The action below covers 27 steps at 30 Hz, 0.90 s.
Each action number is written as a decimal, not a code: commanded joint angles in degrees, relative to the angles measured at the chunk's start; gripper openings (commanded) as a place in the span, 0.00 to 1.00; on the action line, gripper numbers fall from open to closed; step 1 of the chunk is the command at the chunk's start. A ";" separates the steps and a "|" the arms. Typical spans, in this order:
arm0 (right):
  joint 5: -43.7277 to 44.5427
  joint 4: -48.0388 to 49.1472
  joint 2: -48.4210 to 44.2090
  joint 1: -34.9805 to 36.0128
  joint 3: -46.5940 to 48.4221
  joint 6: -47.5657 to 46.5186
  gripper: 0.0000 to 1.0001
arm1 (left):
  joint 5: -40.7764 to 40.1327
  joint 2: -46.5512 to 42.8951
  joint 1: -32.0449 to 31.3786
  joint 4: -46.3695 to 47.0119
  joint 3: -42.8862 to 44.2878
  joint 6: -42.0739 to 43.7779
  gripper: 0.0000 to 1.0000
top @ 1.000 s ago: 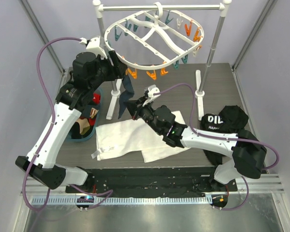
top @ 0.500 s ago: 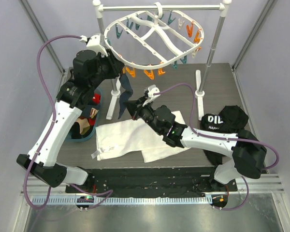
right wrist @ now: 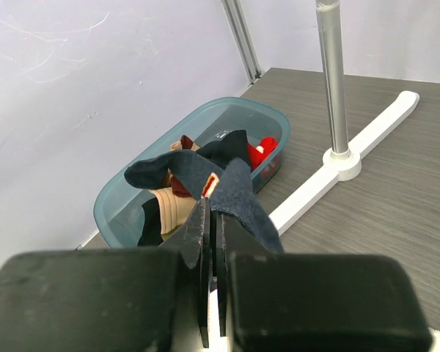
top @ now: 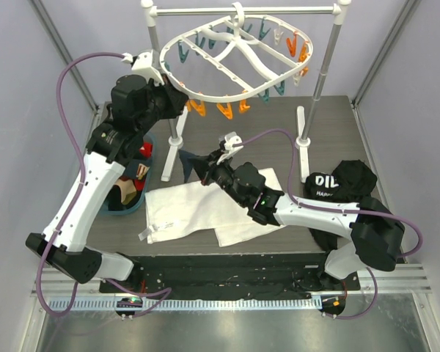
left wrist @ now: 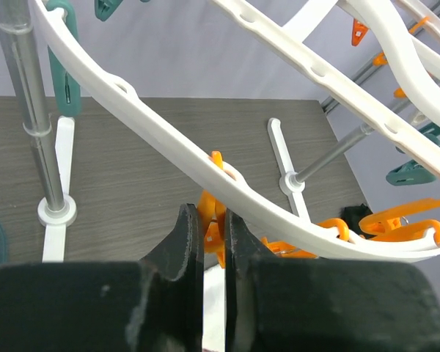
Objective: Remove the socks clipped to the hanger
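Dark grey wood-grain table (top: 330,125) is carrying a grey metal rail (top: 205,11) on two upright poles with white plastic feet. The white plastic oval hanger (left wrist: 169,136), slotted along its rim, is hanging by its hook from the rail, tilted, with orange, teal and white clips round the edge.

A large white cloth (top: 183,213) is lying rumpled near the front edge. A black garment with white lettering (top: 352,180) is sitting bunched at the right side.

Left arm is reaching up and forward, wrist at the near-left part of the hanger rim. Right arm is stretching low across the table toward the left, forearm passing over the white cloth.

A translucent teal plastic bin (right wrist: 205,117), oblong with rounded corners, is sitting at the left edge, holding a red sock (right wrist: 260,150) and a tan ribbed sock (right wrist: 169,205).

Right gripper (right wrist: 213,220) is pinching a soft dark navy sock (right wrist: 238,194), fingers pressed together on the fabric. This sock is hanging clear of the hanger, beside the bin.

Left gripper (left wrist: 213,238) is squeezing a small orange plastic clip (left wrist: 211,224) under the rim, with only a narrow gap between the black fingers.
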 commanded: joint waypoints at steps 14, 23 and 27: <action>-3.46 1.51 8.41 0.48 7.92 7.79 0.01 | -11.23 -9.32 0.27 -6.99 1.23 0.11 1.00; -7.75 -0.07 24.50 2.15 29.54 10.87 0.01 | -14.66 -22.41 0.27 -12.97 -2.19 1.52 1.00; -11.36 0.01 36.17 3.03 42.63 10.79 0.01 | -14.58 -26.98 0.27 -15.34 -3.07 1.43 1.00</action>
